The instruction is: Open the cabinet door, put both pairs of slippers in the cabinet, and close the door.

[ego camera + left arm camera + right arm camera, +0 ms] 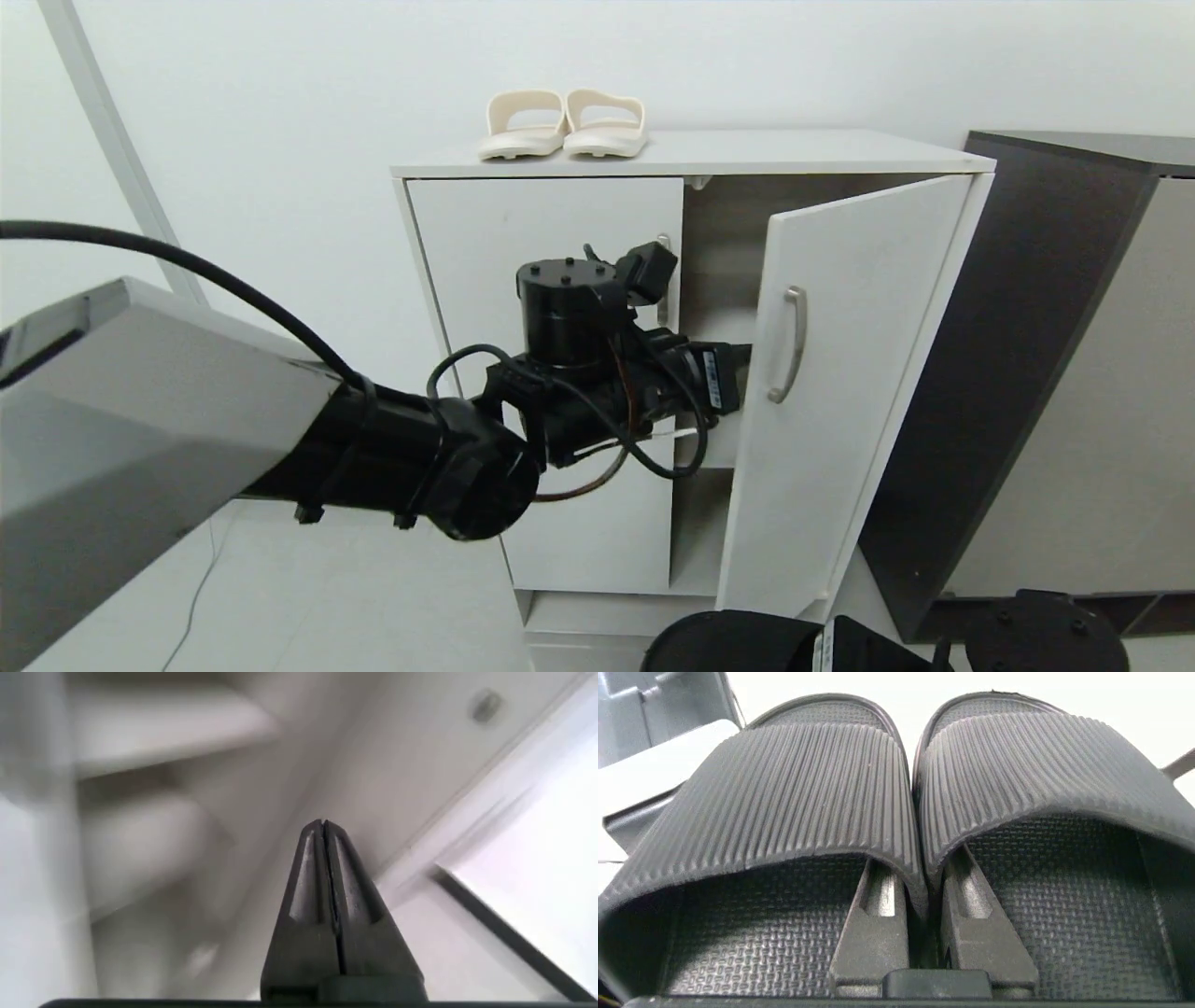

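The white cabinet (pixel 794 149) has its right door (pixel 850 448) swung partly open and its left door (pixel 523 233) closed. A cream pair of slippers (pixel 563 124) rests on its top. My left gripper (pixel 744 357) is in the gap between the doors, its tip behind the open door's edge. In the left wrist view the left gripper (pixel 323 833) is shut on nothing, with the cabinet's shelves around it. Low in front of the cabinet, my right gripper (pixel 924 910) is shut on the touching inner sides of a black pair of slippers (pixel 813 784), which also shows as the black slippers (pixel 728 642).
A dark grey cabinet (pixel 1027 373) stands close against the white one's right side, just behind the open door. A shelf (pixel 717 459) crosses the opening at mid height. Pale floor (pixel 327 597) lies open to the left.
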`<state>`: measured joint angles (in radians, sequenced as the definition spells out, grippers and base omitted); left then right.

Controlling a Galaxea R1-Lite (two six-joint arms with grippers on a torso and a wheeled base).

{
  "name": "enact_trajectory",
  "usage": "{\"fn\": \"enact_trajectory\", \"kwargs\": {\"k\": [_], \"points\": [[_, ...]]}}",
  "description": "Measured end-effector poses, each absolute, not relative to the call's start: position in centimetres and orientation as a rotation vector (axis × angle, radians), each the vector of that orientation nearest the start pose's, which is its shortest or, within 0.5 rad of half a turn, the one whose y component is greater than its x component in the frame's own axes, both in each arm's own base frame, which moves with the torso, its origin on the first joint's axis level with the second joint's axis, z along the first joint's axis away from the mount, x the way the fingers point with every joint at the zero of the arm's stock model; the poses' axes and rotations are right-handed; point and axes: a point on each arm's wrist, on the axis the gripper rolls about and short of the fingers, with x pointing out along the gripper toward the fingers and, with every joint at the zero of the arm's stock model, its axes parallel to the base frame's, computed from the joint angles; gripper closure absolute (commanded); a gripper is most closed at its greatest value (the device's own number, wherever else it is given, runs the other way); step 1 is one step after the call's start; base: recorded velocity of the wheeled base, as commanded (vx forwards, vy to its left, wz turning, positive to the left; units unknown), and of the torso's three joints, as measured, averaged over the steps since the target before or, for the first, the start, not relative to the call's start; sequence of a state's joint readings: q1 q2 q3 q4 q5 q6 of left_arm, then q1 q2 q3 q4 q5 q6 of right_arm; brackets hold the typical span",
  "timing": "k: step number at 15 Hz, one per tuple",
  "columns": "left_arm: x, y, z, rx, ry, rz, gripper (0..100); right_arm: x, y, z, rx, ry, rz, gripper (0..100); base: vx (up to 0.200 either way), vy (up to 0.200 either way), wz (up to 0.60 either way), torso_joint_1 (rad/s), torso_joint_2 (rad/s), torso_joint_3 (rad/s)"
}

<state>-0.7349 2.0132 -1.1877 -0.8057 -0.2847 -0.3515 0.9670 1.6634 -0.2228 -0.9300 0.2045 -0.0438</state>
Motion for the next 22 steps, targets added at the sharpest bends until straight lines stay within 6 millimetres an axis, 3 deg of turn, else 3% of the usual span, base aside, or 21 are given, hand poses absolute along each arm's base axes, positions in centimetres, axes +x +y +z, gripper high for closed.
{"fn": "enact_trajectory", "kwargs": {"k": [2,4,13,16,18,22], "points": [[26.9,-28.8,19.2,-0.315,0.194,-1.078,100,11.4,17.9,8.4,-0.256,0.478,1.174,100,-0.2,0.0,0.0,0.002,0.0,0.0],[25.8,-29.0,19.6,-0.315,0.19,-1.103,100,11.2,17.8,8.2,-0.277,0.476,1.183,100,-0.2,0.0,0.0,0.0,0.0,0.002],[25.9,-28.2,20.2,-0.318,0.181,-1.087,100,11.3,17.8,8.1,-0.279,0.478,1.179,100,-0.022,0.0,0.0,0.0,0.0,0.0],[27.2,-24.9,21.1,-0.322,0.173,-0.999,100,13.1,18.2,8.4,-0.251,0.465,1.105,100,0.0,0.0,0.0,0.0,0.0,0.0],[26.9,-22.1,22.1,-0.322,0.167,-0.944,100,15.1,18.4,8.8,-0.226,0.446,0.934,100,0.0,0.0,0.0,0.0,0.0,0.0],[22.7,-14.7,24.8,-0.307,0.149,-0.778,100,19.6,20.2,10.5,-0.089,0.364,0.563,100,0.0,0.0,0.0,0.0,0.0,0.0]]}}
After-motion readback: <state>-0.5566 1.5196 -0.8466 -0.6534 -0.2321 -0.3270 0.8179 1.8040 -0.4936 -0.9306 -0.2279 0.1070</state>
